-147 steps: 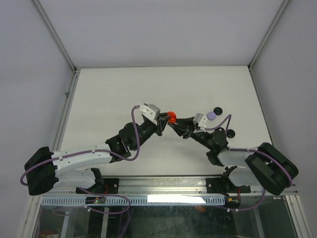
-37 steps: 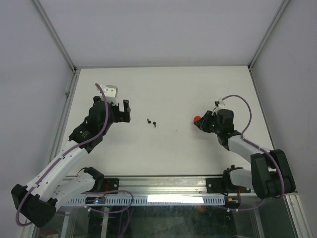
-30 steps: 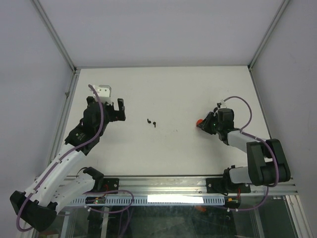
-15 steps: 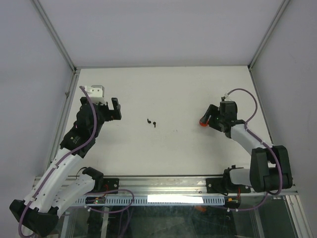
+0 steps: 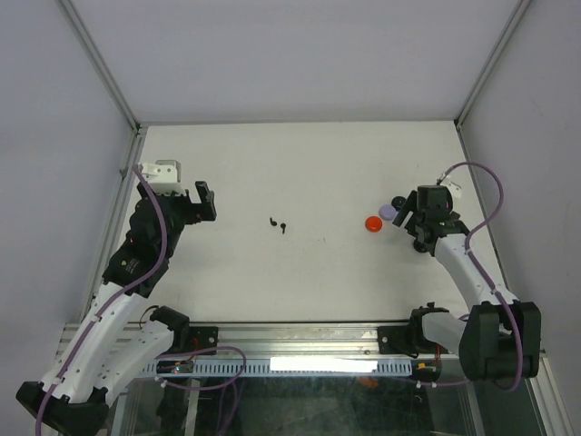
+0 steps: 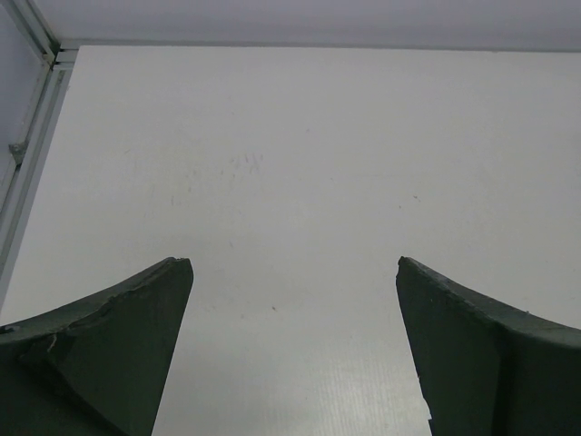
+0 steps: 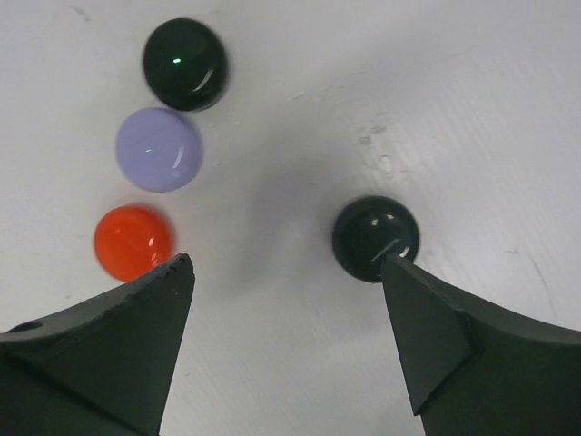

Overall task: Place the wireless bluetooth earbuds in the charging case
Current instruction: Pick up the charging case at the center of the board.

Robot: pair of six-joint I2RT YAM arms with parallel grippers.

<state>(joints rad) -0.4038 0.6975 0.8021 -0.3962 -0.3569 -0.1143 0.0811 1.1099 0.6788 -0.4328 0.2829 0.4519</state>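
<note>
Nearest, two black earbuds (image 5: pixel 284 227) lie well left of the red case (image 5: pixel 372 223): tiny, light, likely slippery, best pinched across the bud body. Right gripper (image 7: pixel 286 263) spread, empty, just right of that case; left gripper (image 6: pixel 295 263) spread, farther left

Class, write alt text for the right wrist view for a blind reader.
Four round cases lie on a white table: a black case, a lavender case and a red case lined up at left, a second black case apart at right. The right hand, open and empty, frames the bottom edge.
</note>
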